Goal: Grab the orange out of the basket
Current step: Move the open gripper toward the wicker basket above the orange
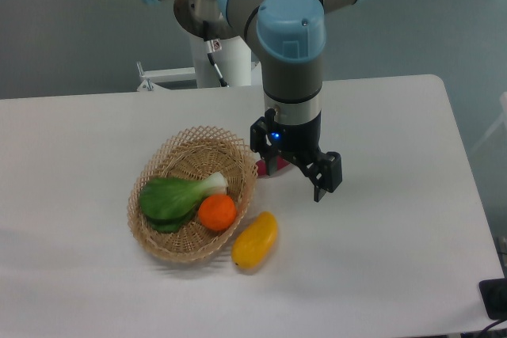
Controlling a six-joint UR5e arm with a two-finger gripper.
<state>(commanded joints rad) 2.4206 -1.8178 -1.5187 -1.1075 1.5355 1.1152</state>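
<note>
Here the small round bright-orange fruit, the orange [217, 212], lies inside the shallow oval woven wicker basket [192, 142], in the part of the bowl nearest the camera and toward its right side. Touching the orange on its left is the green leafy bok choy [173, 198], which also lies in the basket, its pale stalk end pointing up and to the right just above the orange. The basket sits on the white desk [380, 259], left of the middle.

Outside the basket, against its near right rim, lies the elongated yellow-orange mango [255, 240], tilted, on the desk surface just below and to the right of the orange. Beside the basket's right rim a small reddish object [264, 169] shows partly from behind the robot's black tool; what it is cannot be told.

The black two-finger pincer [299, 172] hangs to the right of the basket, above the desk, well apart from the orange and holding nothing. One finger [326, 176] reaches down on the side away from the basket, the other is close to the basket's rim, and the gap between them looks wide. Above it rises the grey arm with light-blue joint caps [291, 33], standing upright over the spot right of the basket.
</note>
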